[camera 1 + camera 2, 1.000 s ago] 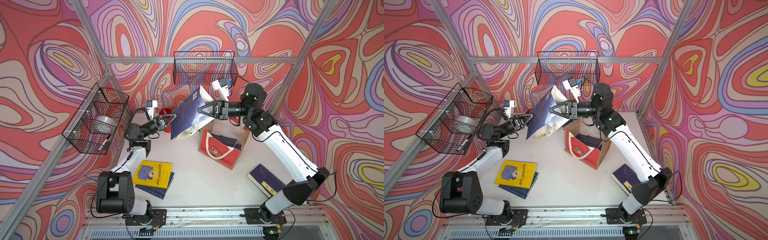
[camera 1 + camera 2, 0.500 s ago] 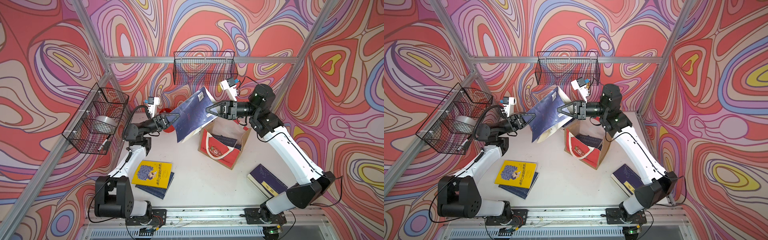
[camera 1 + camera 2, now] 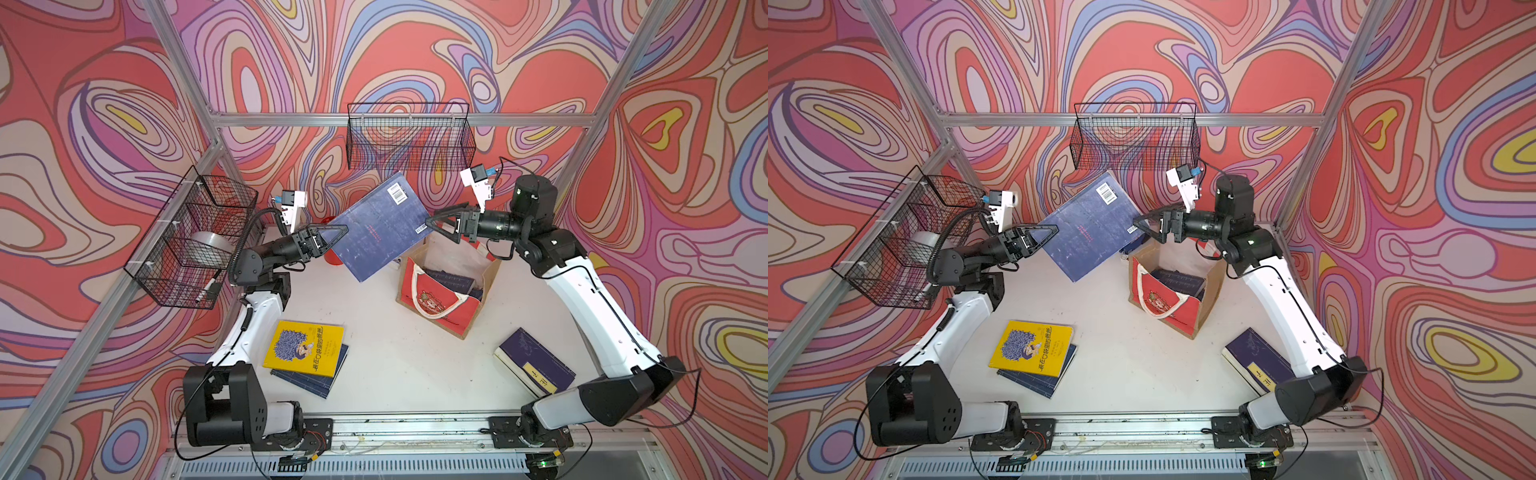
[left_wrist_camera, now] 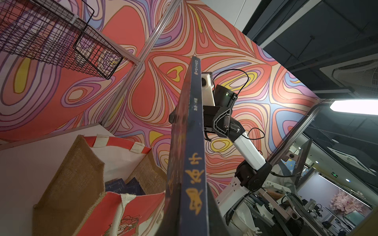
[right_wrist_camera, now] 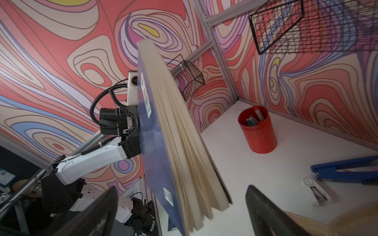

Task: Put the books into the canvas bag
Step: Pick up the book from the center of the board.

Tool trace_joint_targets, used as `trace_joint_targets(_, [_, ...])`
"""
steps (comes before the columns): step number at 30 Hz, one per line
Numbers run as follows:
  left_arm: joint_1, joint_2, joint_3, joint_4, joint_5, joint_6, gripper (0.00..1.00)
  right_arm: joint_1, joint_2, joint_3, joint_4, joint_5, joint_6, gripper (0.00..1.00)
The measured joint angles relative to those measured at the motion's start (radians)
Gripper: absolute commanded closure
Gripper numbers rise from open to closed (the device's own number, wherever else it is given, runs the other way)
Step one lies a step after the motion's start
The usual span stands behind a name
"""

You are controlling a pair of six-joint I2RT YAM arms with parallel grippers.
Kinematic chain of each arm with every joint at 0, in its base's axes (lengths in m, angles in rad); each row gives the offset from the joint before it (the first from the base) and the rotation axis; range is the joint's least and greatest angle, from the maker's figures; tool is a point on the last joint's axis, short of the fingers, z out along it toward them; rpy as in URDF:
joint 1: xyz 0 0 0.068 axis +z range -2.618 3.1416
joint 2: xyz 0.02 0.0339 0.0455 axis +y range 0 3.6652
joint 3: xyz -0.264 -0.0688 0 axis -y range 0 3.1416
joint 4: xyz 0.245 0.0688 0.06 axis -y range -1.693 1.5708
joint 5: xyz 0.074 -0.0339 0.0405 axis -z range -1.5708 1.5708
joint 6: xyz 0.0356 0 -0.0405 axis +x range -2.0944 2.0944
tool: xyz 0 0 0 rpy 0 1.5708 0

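A navy book hangs tilted in the air to the left of the canvas bag. My left gripper is shut on its spine edge. My right gripper stands open at the book's page edge, its fingers apart from the pages. The tan bag stands upright with navy books inside. On the table lie a yellow book on a navy one, and another navy book at the right.
A red pen cup stands at the back, partly behind the held book in both top views. A blue stapler and a small white item lie behind the bag. Wire baskets hang on the back and left walls.
My left gripper has shut on the book's spine edge. My right gripper has opened, let go of the book and drawn back to the right. The book has tilted flatter.
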Motion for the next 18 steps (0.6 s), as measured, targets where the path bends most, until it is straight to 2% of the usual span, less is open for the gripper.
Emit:
trace_joint_targets(8, [-0.014,-0.030,0.013,-0.016,0.111,-0.002,1.00,0.000,-0.062,-0.017,-0.052,0.042,-0.192,0.02])
trace_joint_targets(18, [-0.039,-0.003,0.043,-0.014,0.165,-0.023,1.00,0.017,-0.025,-0.031,-0.056,-0.118,-0.238,0.02])
